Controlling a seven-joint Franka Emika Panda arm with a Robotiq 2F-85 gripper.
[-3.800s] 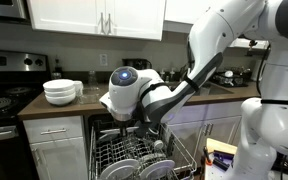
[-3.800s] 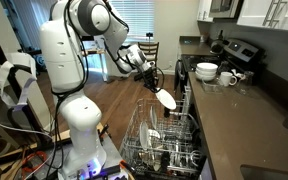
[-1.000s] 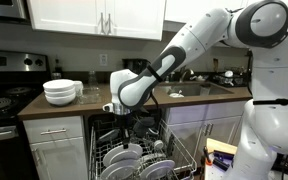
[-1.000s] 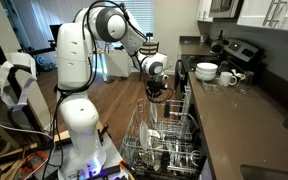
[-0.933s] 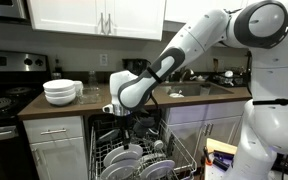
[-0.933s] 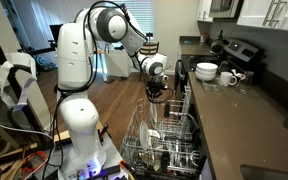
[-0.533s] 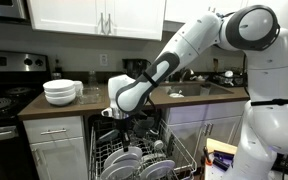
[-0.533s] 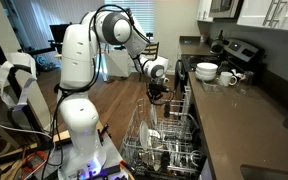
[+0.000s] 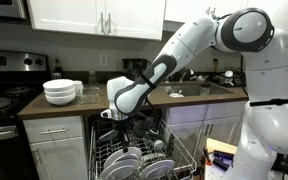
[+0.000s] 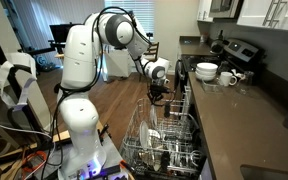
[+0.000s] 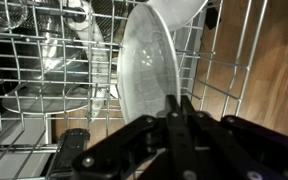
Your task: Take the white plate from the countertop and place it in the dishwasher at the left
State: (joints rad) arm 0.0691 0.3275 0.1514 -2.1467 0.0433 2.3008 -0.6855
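Pinches shut on the lower rim of the white plate, with the gripper entering at 6 o'clock in the wrist view. Stands the plate on edge between wires of the dishwasher rack, top rim just inside the frame at 12 o'clock. Shows only blurred glassware toward 10 o'clock. Leaves lettering too small to read in both exterior views.
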